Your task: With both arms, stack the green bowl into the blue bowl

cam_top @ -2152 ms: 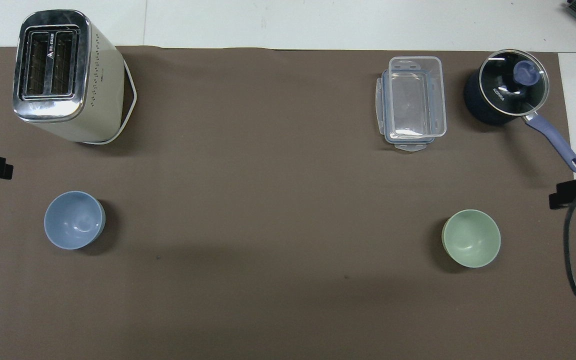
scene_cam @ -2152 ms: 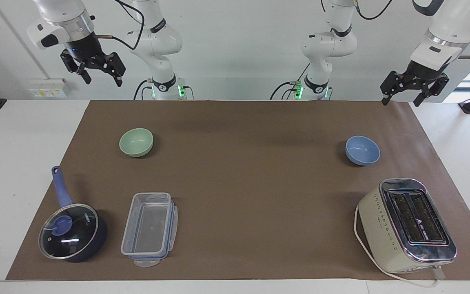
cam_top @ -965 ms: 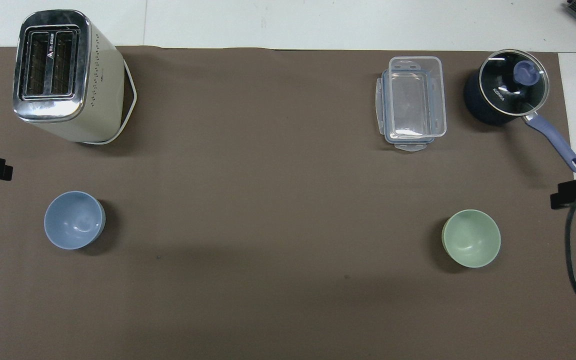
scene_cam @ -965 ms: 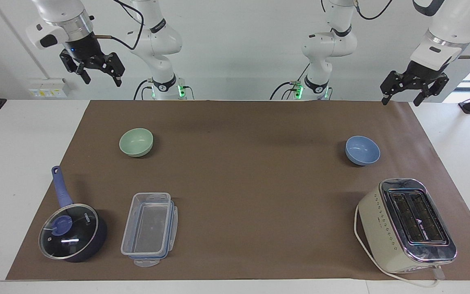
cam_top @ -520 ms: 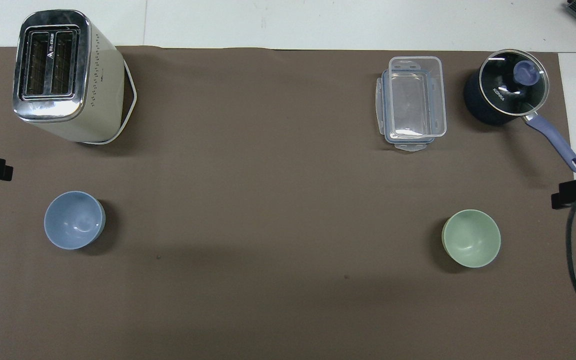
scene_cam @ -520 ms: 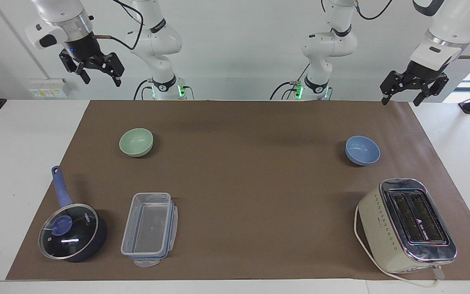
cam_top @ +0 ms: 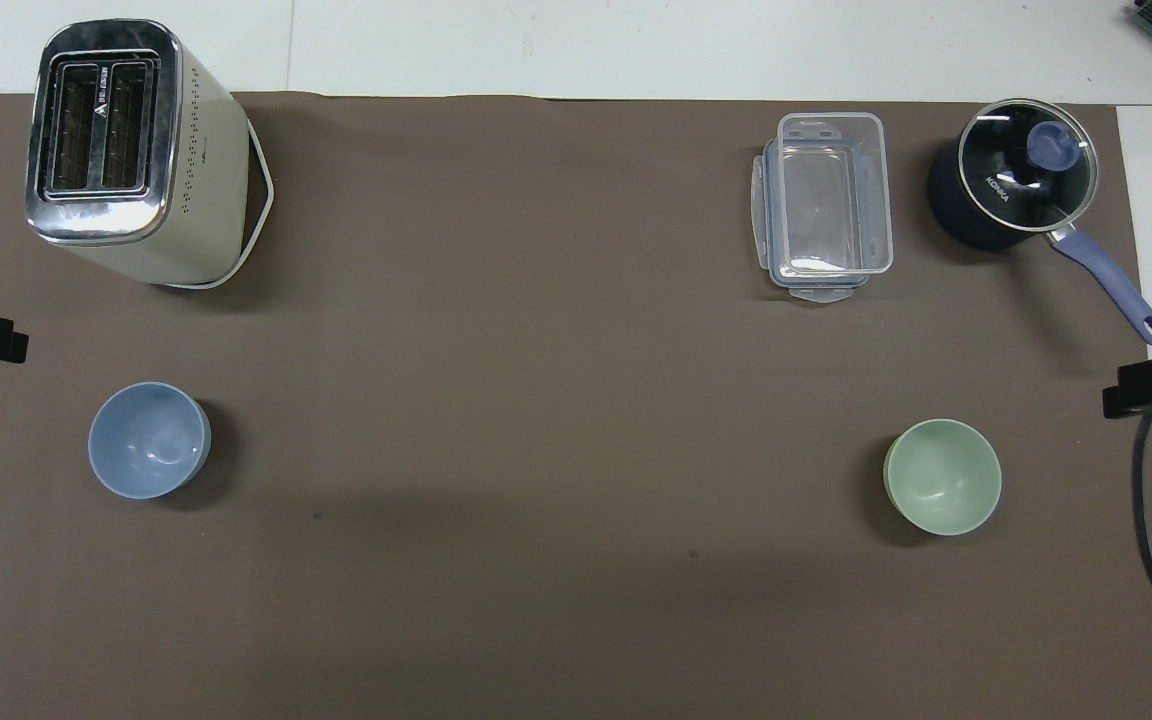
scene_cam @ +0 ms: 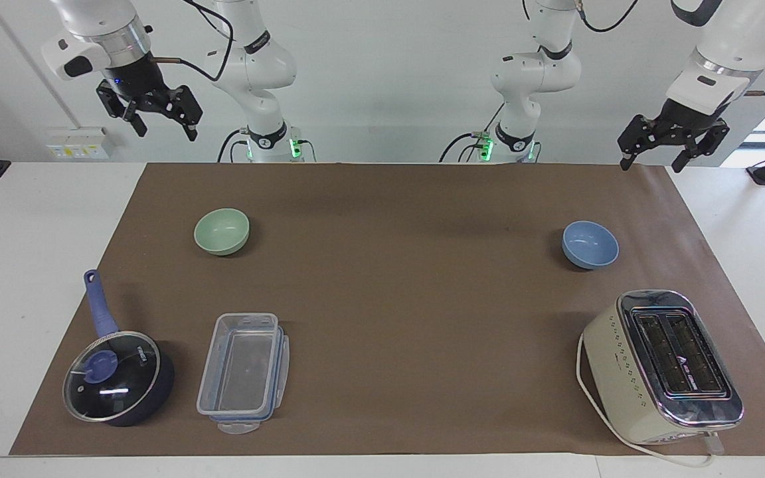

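The green bowl (scene_cam: 222,231) stands upright on the brown mat toward the right arm's end of the table; it also shows in the overhead view (cam_top: 942,477). The blue bowl (scene_cam: 590,244) stands upright toward the left arm's end, also in the overhead view (cam_top: 148,440). The two bowls are far apart. My right gripper (scene_cam: 165,129) is open and empty, high in the air by the mat's edge nearest the robots. My left gripper (scene_cam: 651,161) is open and empty, raised over the mat's corner at its own end. Neither gripper is near a bowl.
A cream toaster (scene_cam: 665,365) stands farther from the robots than the blue bowl. A clear plastic container (scene_cam: 243,372) and a dark-blue lidded saucepan (scene_cam: 117,375) sit farther out than the green bowl. The brown mat (scene_cam: 409,299) covers the table's middle.
The right gripper has stayed where it was. The left gripper has barely moved. Both bowls stay where they were.
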